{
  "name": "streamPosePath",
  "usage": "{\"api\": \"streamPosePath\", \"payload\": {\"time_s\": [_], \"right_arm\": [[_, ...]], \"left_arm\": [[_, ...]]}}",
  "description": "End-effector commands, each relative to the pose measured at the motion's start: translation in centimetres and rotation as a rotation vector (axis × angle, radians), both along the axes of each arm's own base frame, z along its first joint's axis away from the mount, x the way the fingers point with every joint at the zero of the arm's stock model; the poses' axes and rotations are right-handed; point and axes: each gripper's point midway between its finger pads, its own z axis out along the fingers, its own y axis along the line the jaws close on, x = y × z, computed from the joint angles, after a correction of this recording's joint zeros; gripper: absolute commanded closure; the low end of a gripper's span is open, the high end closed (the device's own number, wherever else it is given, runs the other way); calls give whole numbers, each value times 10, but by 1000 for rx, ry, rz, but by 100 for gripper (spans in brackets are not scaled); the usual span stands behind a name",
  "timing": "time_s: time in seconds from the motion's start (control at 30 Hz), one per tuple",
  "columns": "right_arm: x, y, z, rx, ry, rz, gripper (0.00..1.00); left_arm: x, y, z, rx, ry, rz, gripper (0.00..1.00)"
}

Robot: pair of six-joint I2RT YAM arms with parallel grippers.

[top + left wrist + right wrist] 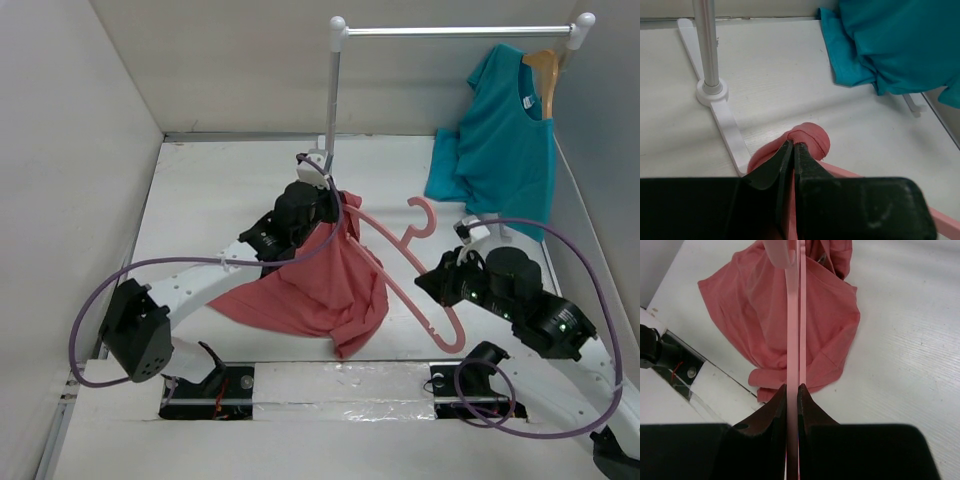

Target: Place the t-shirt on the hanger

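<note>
T-shirt (300, 285), salmon-red, short-sleeved, cloth: bunched and lifted at one point. The rest drapes down onto the white table (220, 190) in front of the left arm. Its lower folds lie on the table near the front edge.

Left gripper (792, 146): fingers pressed together on a small fold of the t-shirt, and a rounded lump of cloth bulges just past the tips. In the top view this pinch sits just beside the foot of the rack's upright.

Thin pink plastic hanger (405, 265): runs diagonally from the pinched cloth down toward the right arm. Its curved hook (425, 215) sticks out on the far side. The upper end meets the lifted cloth; cannot tell whether it is inside the t-shirt or only against it.

Right gripper (792, 388): closed on the hanger near its lower end. From the right wrist view, two thin pink bars run straight out between the fingertips toward the t-shirt.

Garment rack with metal pole (333, 95) and top rail: stands at the far side of the table. Teal-blue t-shirt (505, 140): hangs from the right end of the rail on a tan wooden hanger (545, 70), well apart from the salmon-red cloth.
</note>
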Motion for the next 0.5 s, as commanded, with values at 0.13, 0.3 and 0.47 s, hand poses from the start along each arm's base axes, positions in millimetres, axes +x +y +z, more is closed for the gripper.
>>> {"api": "streamPosePath", "payload": {"time_s": [0.13, 0.3, 0.47], "right_arm": [[36, 14, 53, 109, -180, -68, 100], [54, 38, 72, 147, -224, -39, 100], [71, 64, 102, 175, -300, -60, 100]], "left_arm": [[-37, 17, 80, -157, -135, -42, 100], [-62, 12, 105, -223, -160, -147, 100], [-89, -2, 139, -253, -209, -220, 100]]}}
